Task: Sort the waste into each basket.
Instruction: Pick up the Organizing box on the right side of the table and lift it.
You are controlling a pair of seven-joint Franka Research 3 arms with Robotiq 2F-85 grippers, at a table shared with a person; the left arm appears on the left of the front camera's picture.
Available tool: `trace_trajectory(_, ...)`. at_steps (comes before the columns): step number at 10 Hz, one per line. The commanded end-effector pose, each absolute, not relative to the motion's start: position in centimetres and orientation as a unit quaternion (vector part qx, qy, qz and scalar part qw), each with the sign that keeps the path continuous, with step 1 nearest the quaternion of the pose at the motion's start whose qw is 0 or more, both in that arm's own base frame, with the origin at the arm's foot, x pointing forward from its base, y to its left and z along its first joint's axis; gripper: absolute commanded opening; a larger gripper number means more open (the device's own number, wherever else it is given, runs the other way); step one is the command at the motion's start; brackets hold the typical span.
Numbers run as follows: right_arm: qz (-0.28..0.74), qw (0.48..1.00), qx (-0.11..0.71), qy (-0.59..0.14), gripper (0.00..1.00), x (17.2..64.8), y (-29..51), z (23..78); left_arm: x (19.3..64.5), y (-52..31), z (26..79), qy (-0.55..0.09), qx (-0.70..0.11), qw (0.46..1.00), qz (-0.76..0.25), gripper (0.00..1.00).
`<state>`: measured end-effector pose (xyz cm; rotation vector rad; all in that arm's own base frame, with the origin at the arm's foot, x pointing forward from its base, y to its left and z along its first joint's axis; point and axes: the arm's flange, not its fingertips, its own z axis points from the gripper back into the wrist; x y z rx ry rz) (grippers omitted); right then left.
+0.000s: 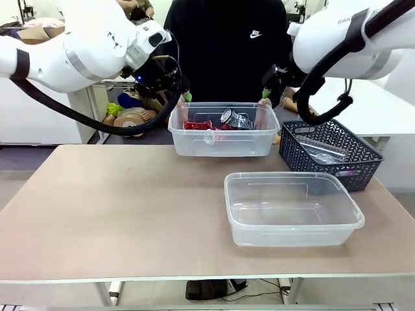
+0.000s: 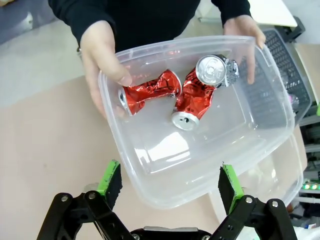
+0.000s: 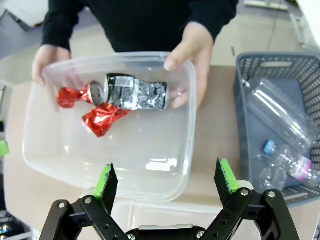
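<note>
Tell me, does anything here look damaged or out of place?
The three cans in the tub that the person holds are crushed. The plastic bottles lie in the dark lattice basket, while the nearer clear tub is empty.

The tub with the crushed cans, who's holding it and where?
The person's hands grip the tub by its opposite ends; left gripper and right gripper are open, empty.

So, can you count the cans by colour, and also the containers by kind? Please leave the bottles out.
red cans: 2
silver and black can: 1
clear tubs: 2
dark basket: 1
Total: 6
</note>
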<state>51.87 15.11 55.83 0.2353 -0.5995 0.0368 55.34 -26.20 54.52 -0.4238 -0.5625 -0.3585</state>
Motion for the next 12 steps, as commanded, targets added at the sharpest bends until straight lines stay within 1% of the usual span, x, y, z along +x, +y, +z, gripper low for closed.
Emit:
trace_trajectory(1,0.018,0.950,0.116,-0.290,1.00,52.0,15.1,56.4,55.3,-26.2,54.9,-0.278,-0.200,0.924,-0.169,1.00)
trace_trajectory(4,0.018,0.948,0.116,-0.295,1.00,51.9,15.1,55.9,55.3,-26.2,54.5,-0.274,-0.204,0.923,-0.175,1.00)
trace_trajectory(5,0.038,0.958,0.131,-0.254,1.00,50.1,13.9,57.5,55.6,-25.0,56.0,-0.216,-0.235,0.937,-0.141,1.00)
trace_trajectory(6,0.072,0.960,0.144,-0.229,1.00,46.8,13.0,59.4,53.5,-24.9,57.2,-0.181,-0.191,0.952,-0.158,1.00)
trace_trajectory(7,0.104,0.966,0.147,-0.185,1.00,43.2,11.5,60.9,50.6,-25.9,57.7,-0.132,-0.212,0.951,-0.181,1.00)
trace_trajectory(8,0.108,0.974,0.132,-0.149,1.00,39.7,9.7,61.5,47.8,-27.0,57.6,-0.108,-0.222,0.950,-0.192,1.00)
trace_trajectory(9,0.121,0.980,0.098,-0.124,1.00,36.7,7.6,60.8,45.6,-28.6,56.8,-0.088,-0.242,0.946,-0.197,1.00)
trace_trajectory(10,0.108,0.988,0.038,-0.106,1.00,34.3,5.5,58.8,43.4,-31.1,54.8,-0.064,-0.238,0.946,-0.211,1.00)
trace_trajectory(11,0.116,0.990,0.020,-0.081,1.00,33.2,4.2,56.4,41.6,-33.2,52.9,-0.029,-0.215,0.951,-0.221,1.00)
trace_trajectory(12,0.107,0.992,-0.028,-0.054,1.00,32.8,3.3,53.9,40.1,-35.4,51.3,0.024,-0.170,0.965,-0.199,1.00)
